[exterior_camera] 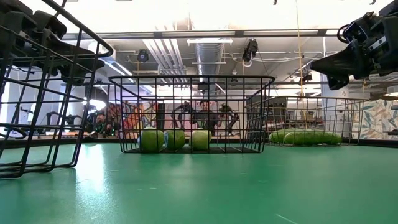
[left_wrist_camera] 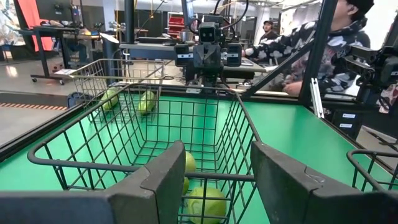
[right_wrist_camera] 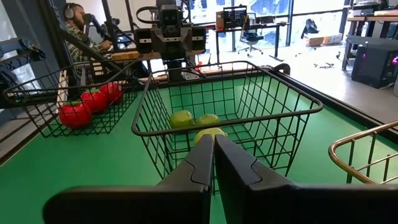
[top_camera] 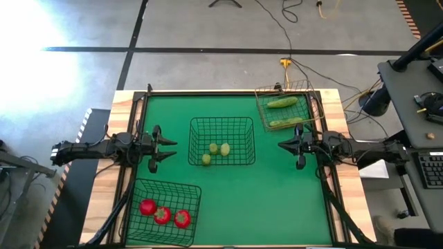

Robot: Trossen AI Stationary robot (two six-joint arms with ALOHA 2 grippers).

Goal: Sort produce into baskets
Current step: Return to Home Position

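At the bench's left edge, the low view crops the dark basket (exterior_camera: pixel 37 99), hiding its red tomatoes (top_camera: pixel 162 215); left tool (left_wrist_camera: pixel 217 171) gapes, right tool (right_wrist_camera: pixel 213 143) closed.

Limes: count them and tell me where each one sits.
3, all in the middle basket: one lime, another beside it, the third close by them. No others show, and none seems hidden.

The green table (top_camera: pixel 277 200) bears 3 baskets: dark middle basket (top_camera: pixel 235 135), dark corner basket (top_camera: pixel 173 194), tan corner basket (top_camera: pixel 308 111).
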